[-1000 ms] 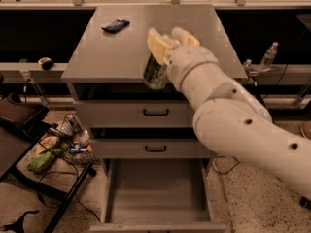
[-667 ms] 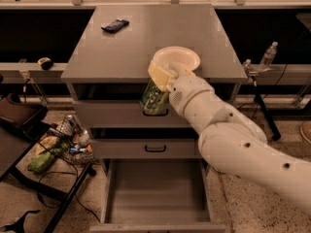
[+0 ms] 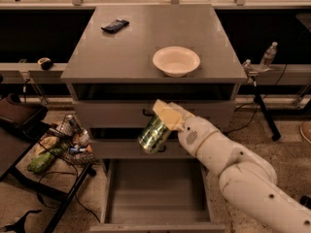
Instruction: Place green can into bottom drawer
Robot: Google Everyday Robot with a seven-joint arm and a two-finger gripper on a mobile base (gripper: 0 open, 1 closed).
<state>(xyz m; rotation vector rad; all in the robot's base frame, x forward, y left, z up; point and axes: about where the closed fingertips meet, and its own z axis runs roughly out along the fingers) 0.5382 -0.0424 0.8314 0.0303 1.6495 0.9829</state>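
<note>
one tilted green can (image 3: 153,136), pincer (image 3: 162,124) over drawer (image 3: 156,191)

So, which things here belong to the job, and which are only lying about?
Job: green can, held in the gripper in front of the cabinet; open bottom drawer below it.
Lying about: white bowl and dark packet on the cabinet top; water bottle at right; clutter basket at left.
</note>
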